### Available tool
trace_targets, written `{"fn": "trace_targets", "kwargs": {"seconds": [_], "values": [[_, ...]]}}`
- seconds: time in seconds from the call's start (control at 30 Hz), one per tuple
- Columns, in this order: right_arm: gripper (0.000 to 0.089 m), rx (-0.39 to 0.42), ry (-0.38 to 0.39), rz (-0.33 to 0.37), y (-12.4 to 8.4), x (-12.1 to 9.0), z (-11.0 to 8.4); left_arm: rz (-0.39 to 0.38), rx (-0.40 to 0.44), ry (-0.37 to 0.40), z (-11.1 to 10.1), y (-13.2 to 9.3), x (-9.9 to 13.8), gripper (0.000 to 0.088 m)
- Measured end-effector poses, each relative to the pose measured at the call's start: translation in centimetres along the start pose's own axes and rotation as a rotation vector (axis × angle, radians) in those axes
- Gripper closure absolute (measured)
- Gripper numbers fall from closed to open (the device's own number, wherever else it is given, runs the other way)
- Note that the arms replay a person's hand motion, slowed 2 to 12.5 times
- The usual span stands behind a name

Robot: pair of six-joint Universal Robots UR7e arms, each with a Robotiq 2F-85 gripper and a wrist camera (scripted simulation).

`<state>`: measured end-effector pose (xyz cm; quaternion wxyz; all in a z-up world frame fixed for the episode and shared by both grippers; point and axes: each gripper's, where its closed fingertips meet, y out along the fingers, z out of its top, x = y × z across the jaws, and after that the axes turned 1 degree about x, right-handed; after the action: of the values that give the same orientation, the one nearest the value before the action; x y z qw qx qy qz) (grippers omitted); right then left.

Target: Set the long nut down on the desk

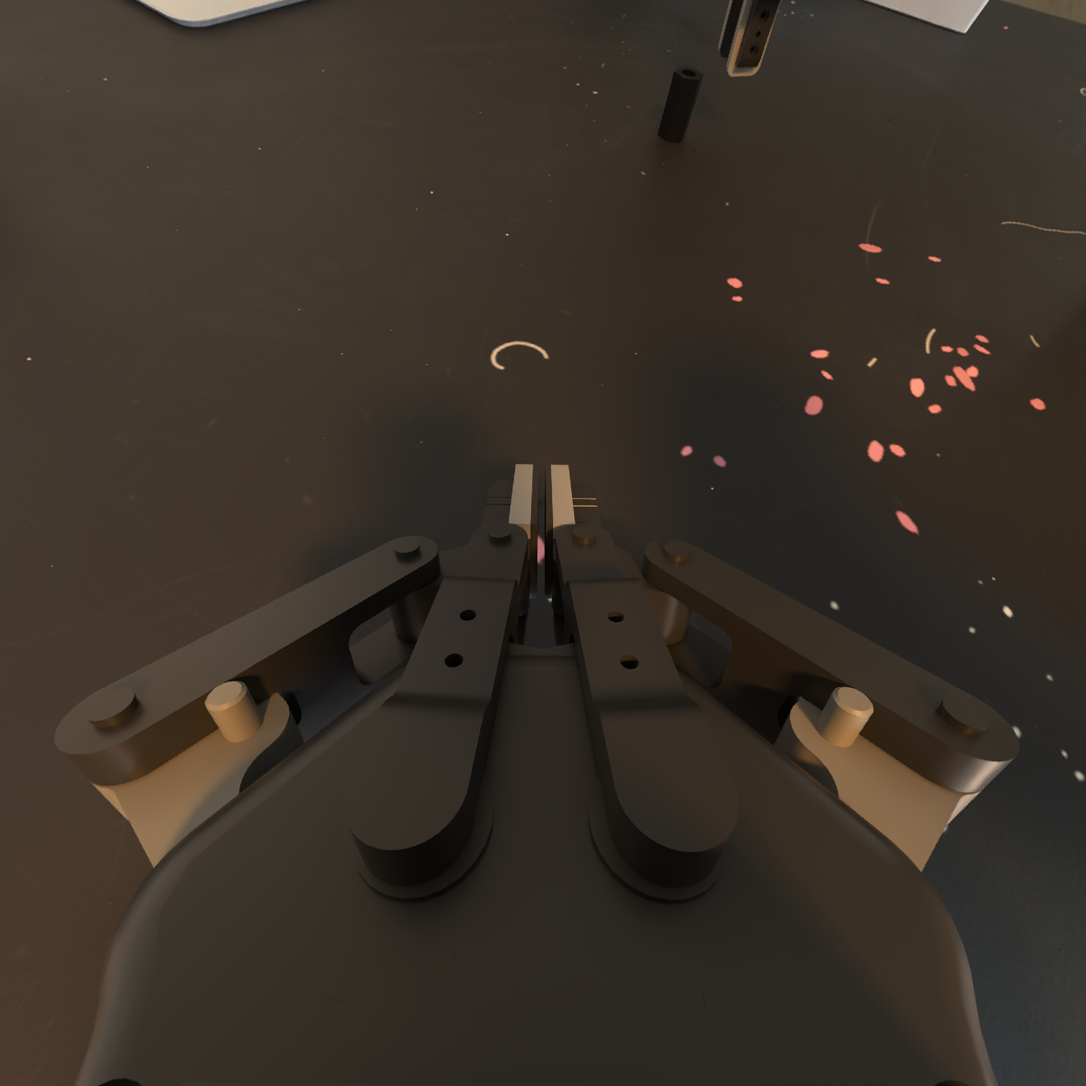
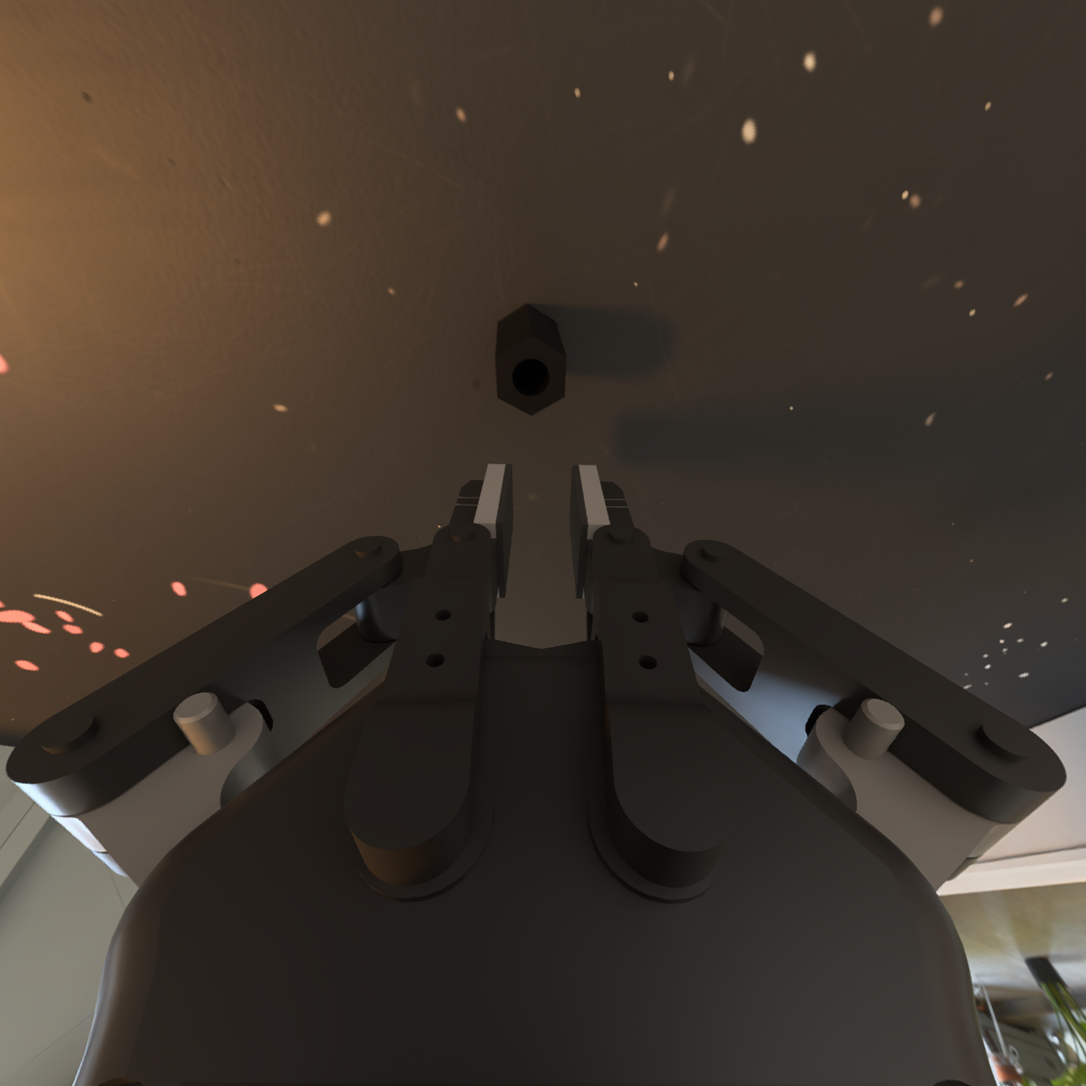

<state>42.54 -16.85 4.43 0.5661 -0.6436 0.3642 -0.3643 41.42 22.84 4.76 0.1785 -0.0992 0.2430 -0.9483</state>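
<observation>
Long nut (image 1: 680, 106) stands upright on the dark bench (image 1: 294, 264), on its end, bore facing up, free of any grip. In the left wrist view it sits far ahead, toward the top of the frame, well apart from the left end effector (image 1: 542, 470). Left end effector has its fingers pressed together, only a hairline slit between the pale pads (image 1: 523, 490), nothing pinched. One finger of the other arm (image 1: 749, 38) hangs just beside and above the nut, upper right of it, not touching. In the right wrist view the nut (image 2: 530, 359) is seen from nearly straight above: black, hex sided, round dark hole in its top face, with a soft shadow falling off to the right on the bench (image 2: 235, 235). Right end effector (image 2: 542, 470) is spread, a clear gap between its two pads (image 2: 492, 493), holding nothing; the nut lies just beyond the fingertips, slightly left of the gap's centre line, apart from both. Bench surface is dark and scuffed, with scattered pink paint flecks (image 1: 917, 385) to the right in the left view, pale specks (image 2: 749, 130), and a thin curved scratch ring (image 1: 518, 352) ahead of the left fingers. A pale flat edge (image 1: 205, 12) shows at the top left corner.
</observation>
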Motion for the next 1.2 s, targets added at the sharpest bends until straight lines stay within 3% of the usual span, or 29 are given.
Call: {"fn": "trace_targets", "kwargs": {"seconds": [0.17, 0.57, 0.93, 1.2], "values": [[0.0771, -0.021, 0.015, -0.042, 0.4, 0.7, -0.7, -0.001, -0.002, 0.004, 0.0, 0.1, 0.1, 0.0861], [0.0790, -0.068, -0.015, -0.049, 1.2, 0.1, -1.1, 0.001, -0.003, 0.007, 0.0, 0.1, 0.1, 0.0861], [0.0748, 0.026, -0.039, -0.064, -1.1, -0.8, 0.7, -0.004, 0.005, -0.008, 0.1, 0.0, 0.0, 0.0863], [0.0720, 0.154, -0.144, -0.099, -5.0, -4.4, 3.1, -0.006, 0.006, -0.012, 0.1, 0.0, 0.0, 0.0863]]}}
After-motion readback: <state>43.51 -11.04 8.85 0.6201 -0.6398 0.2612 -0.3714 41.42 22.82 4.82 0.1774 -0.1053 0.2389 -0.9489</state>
